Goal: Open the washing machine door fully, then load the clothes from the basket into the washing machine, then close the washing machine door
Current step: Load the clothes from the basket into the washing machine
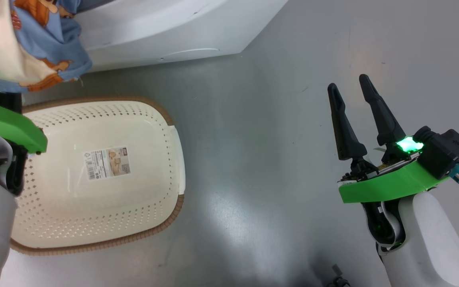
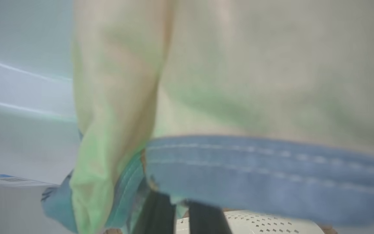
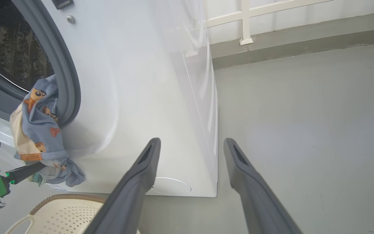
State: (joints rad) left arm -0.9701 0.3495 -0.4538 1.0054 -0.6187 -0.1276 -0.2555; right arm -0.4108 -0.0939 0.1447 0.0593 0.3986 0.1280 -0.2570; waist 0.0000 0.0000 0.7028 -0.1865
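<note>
Head view: blue bear-print clothes [image 1: 34, 44], cream patches

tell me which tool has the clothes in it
The left tool, shut on the bear-print clothes; the right tool stands open and empty above the floor.

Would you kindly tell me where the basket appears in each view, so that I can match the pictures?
Head view: the basket lies left of centre, on the floor.
Left wrist view: a perforated strip of it at the bottom edge, under the clothes.
Right wrist view: lower left corner, before the washing machine.
Shared landmark: the bear-print clothes, close by the basket each time.
</note>
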